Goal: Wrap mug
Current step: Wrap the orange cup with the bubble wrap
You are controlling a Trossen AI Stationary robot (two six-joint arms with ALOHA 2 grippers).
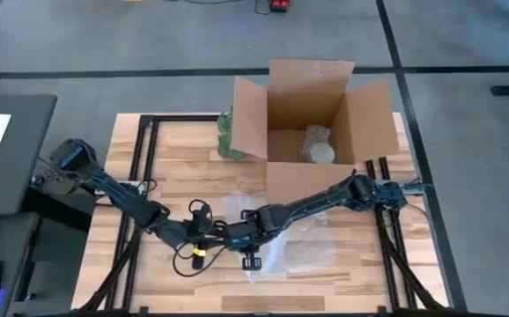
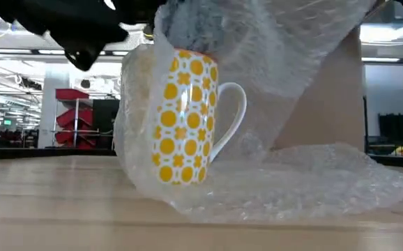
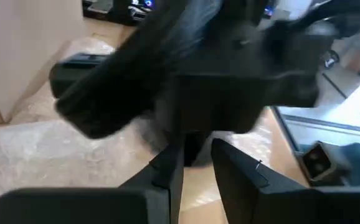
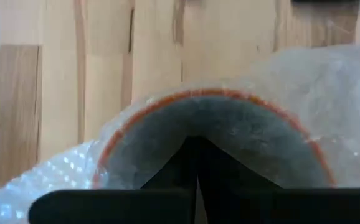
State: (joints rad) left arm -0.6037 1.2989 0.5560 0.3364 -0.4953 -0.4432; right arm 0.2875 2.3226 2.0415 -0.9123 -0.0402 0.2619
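High view: both arms meet over the bubble wrap (image 1: 294, 251) at the table's (image 1: 175, 158) near centre, the cardboard box (image 1: 312, 119) standing open farther back.

Low view: the mug (image 2: 184, 115), white with yellow dots, stands upright, partly draped in wrap.

Left wrist view: the left gripper (image 3: 197, 177) is nearly closed, holding nothing visible.

Right wrist view: the right gripper (image 4: 195, 162) is pinched closed at the mug's rim.
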